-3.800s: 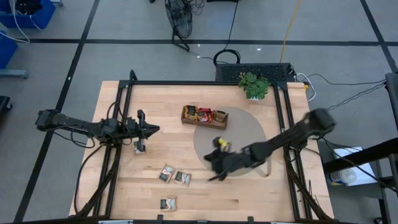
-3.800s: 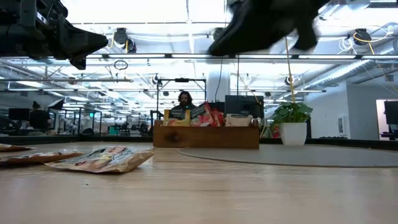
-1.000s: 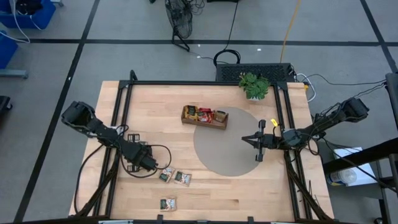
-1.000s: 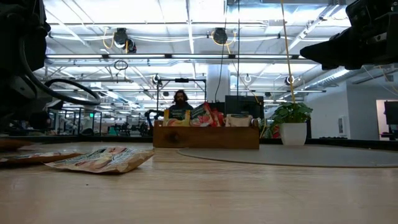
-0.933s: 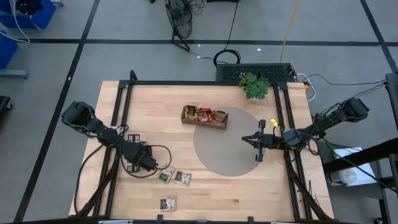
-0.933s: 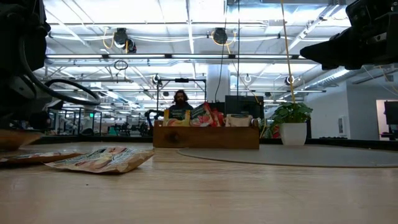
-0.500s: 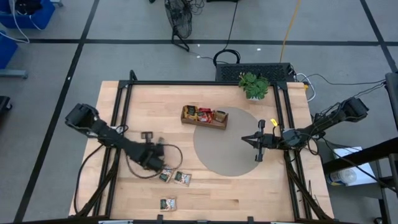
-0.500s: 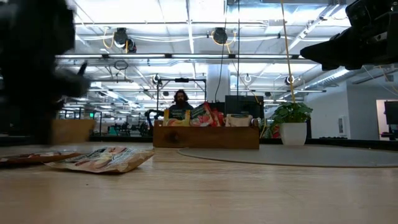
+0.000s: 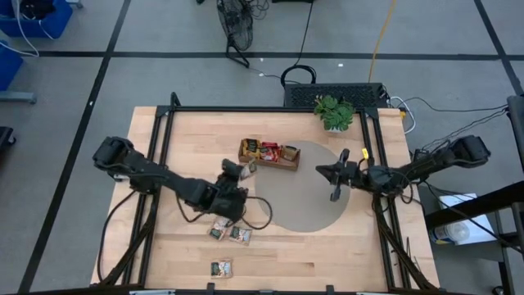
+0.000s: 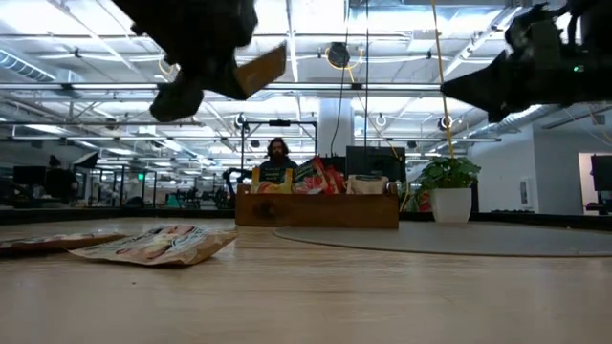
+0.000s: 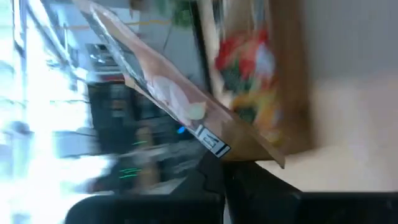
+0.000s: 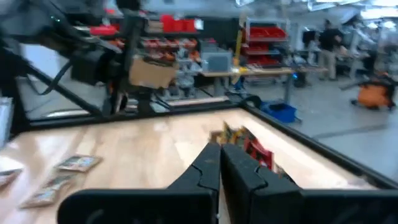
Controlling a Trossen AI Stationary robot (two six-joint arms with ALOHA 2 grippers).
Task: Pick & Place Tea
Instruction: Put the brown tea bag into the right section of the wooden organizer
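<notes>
Starting at the left, our left hand (image 9: 238, 174) hangs above the middle of the surface (image 9: 164, 254), just short of the wooden tray (image 9: 268, 154), with its fingers pinched on a tea sachet (image 9: 248, 170), which the low view shows lifted clear of the wood as a tan square. Three more sachets (image 9: 230, 233) lie flat toward the near edge, left of centre, two side by side and one (image 9: 220, 267) closer to the edge. We judge these to be light, thin, limp paper packets that flex and could slide on the wood, so the sensible hold is a pinch along one edge or corner (as the left wrist view shows, the packet juts out from the grip at a slant). That sachet (image 11: 186, 99) carries a small black-and-white printed patch near its lower edge, too blurred to read; no brand can be made out. Further right, the tray holds red packets at the far middle, and our right hand (image 9: 332, 176) waits over the round grey mat (image 9: 311, 209), its fingers together and holding nothing.
</notes>
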